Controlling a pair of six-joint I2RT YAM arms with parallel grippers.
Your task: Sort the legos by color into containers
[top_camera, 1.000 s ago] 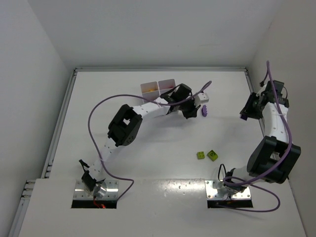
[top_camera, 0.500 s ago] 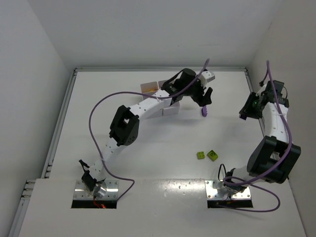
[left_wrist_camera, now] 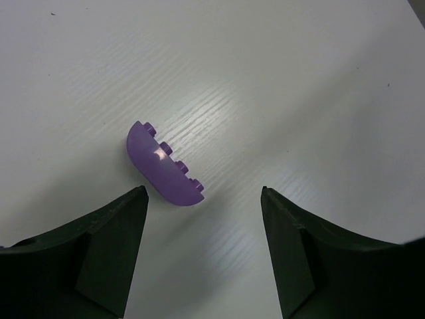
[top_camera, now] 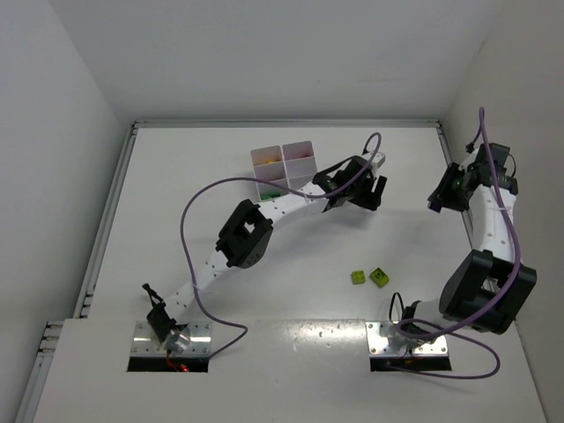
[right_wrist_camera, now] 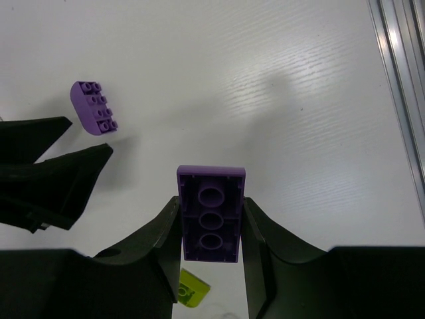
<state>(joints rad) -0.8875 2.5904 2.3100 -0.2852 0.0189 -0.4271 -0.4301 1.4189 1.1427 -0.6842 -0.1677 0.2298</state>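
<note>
Nearest me, right of the middle of the table and toward the near edge, two lime bricks (top_camera: 359,277) (top_camera: 379,277) lie just beside each other, untouched.

Farther out, close to the right edge, my right gripper (right_wrist_camera: 211,209) is clamped on a purple plate (right_wrist_camera: 211,222). I hold it by its long sides above the table, with its hollow underside facing the wrist camera.

Beyond that, about mid-table toward the far edge, my left gripper (left_wrist_camera: 203,199) hangs with its fingers spread wide over a purple curved brick (left_wrist_camera: 165,174). The brick rests on the tabletop, touching neither finger. It sits at a slant and closer to the finger on the left of my wrist view than to the other.

Farthest of all, toward the far edge, stands the white tray (top_camera: 283,163), with some colour in several of its compartments. I cannot tell which one is meant for purple.

I judge the step in hand to be picking up the curved brick. The next move calls for shifting sideways to centre on it, perhaps turning the wrist to match its slant, then lowering and closing.
</note>
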